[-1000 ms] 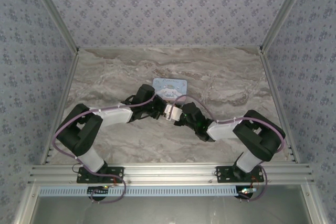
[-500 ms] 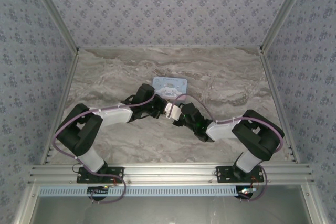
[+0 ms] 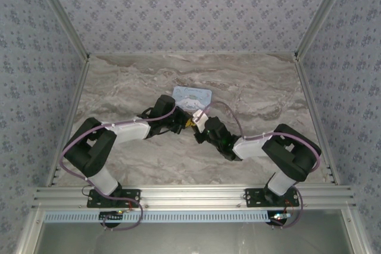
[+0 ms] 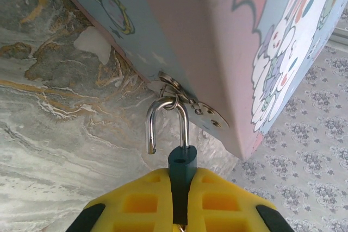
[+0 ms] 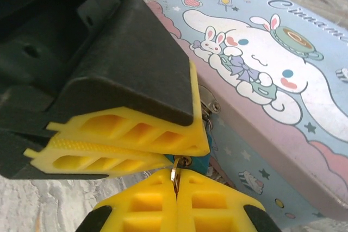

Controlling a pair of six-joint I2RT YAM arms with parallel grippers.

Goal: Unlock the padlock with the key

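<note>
Padlock (image 4: 181, 161) hangs off the tin's (image 4: 217, 36) hasp (image 4: 204, 113), its teal body clamped in L gripper (image 4: 181, 182). Shackle (image 4: 166, 104) looks sprung, one leg free of the body. R gripper (image 5: 176, 194) is pinched on a metal bit, prob the key (image 5: 175, 175), right by the lock. Unlock looks basically done imo. Next I'd unhook the shackle w/o dragging the tin.

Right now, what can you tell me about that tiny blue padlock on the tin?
The padlock is tiny: a teal body, plastic-looking, and a thin silvery shackle. The shackle is open, one leg seated in the body, the other ending free. Its bend hooks through the metal loop on the side of the cartoon-printed tin. The left hand clamps the body between its yellow fingers.
</note>
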